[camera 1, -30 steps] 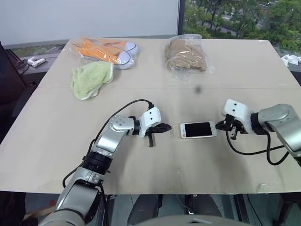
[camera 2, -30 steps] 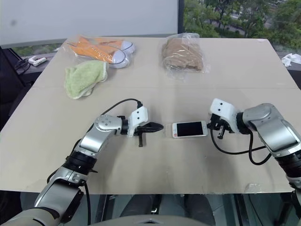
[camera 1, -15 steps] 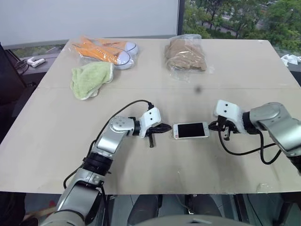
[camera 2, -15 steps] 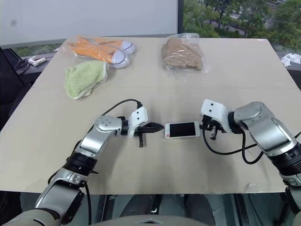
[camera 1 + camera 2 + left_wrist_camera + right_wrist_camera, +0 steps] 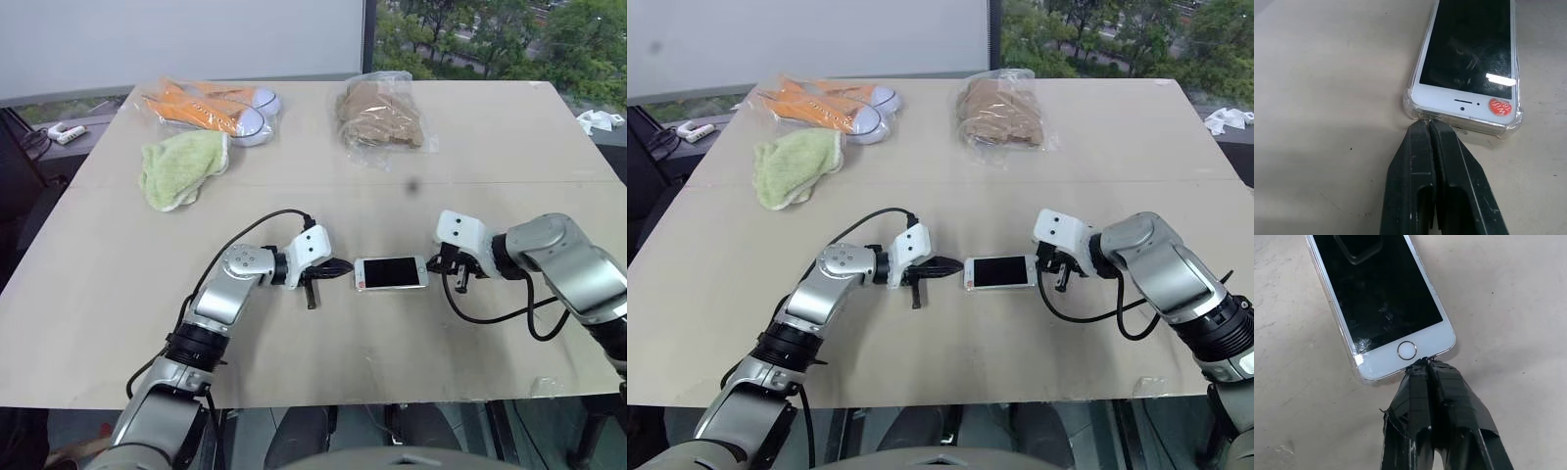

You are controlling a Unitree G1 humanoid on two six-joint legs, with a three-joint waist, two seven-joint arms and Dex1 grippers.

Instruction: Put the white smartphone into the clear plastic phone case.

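1. Near the table's [image 5: 98,294] front middle, the white smartphone [image 5: 391,273] lies screen up inside the clear plastic phone case [image 5: 1413,108]
2. At the phone's 9 o'clock, the left gripper [image 5: 345,265] is clenched, tips touching the case's end
3. At its 3 o'clock, the right gripper [image 5: 1422,363] is clenched against the home-button end

white smartphone [image 5: 391,273] with black screen and orange sticker [image 5: 1500,106], green cloth [image 5: 181,167], orange shoes [image 5: 211,105], beige table [image 5: 118,274]
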